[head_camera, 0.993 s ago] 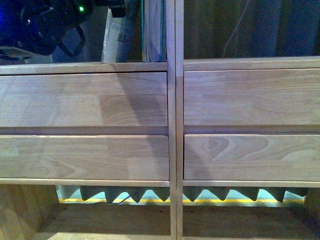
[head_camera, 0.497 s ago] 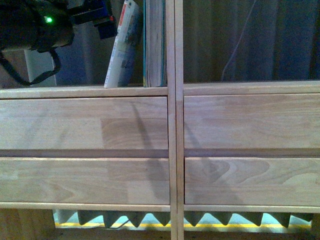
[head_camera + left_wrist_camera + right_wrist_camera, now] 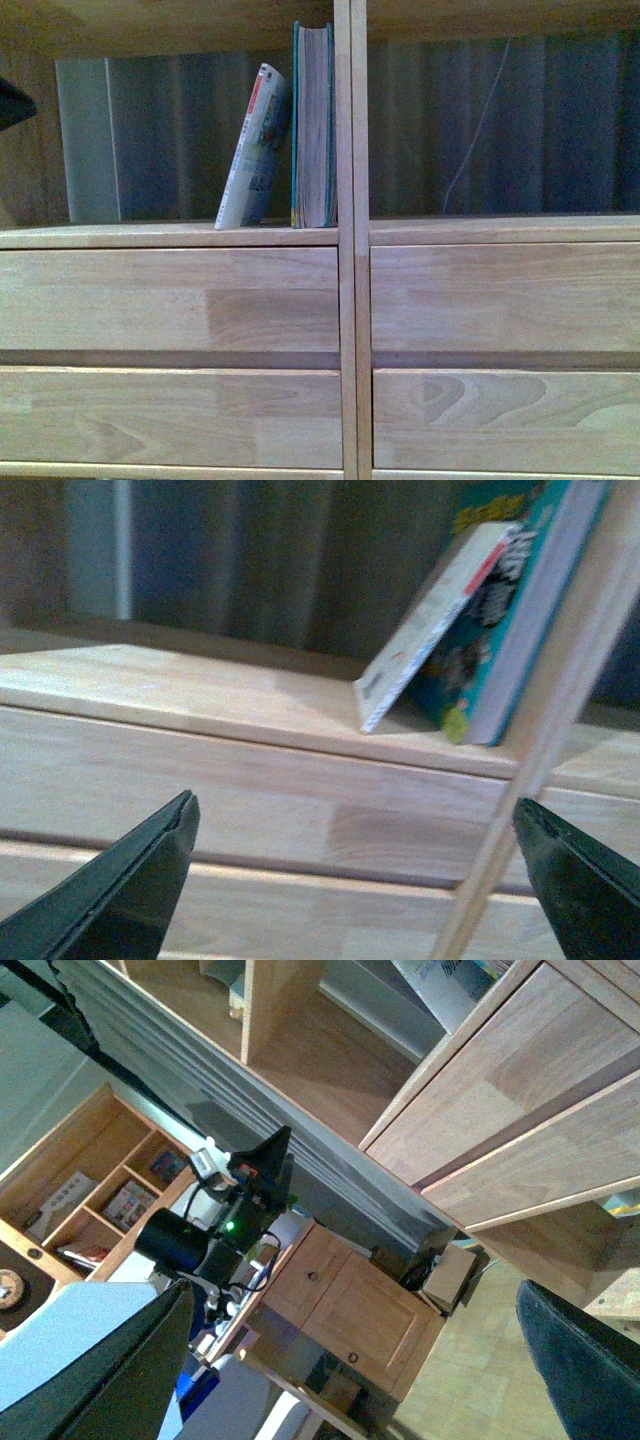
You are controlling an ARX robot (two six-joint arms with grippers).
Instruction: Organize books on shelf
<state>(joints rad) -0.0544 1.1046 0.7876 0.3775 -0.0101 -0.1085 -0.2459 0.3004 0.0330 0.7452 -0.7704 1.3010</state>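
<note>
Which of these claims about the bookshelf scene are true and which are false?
1. The teal hardback stands upright against the shelf's centre divider. True.
2. The white paperback lies flat on the shelf board. False: it stands tilted, leaning toward the hardback.
3. Both books sit in the right compartment. False: they sit in the left one; no book shows in the right one.
4. The left pincer is open and holds nothing. True.
5. The right pincer grips a book. False: it is open and empty.
</note>
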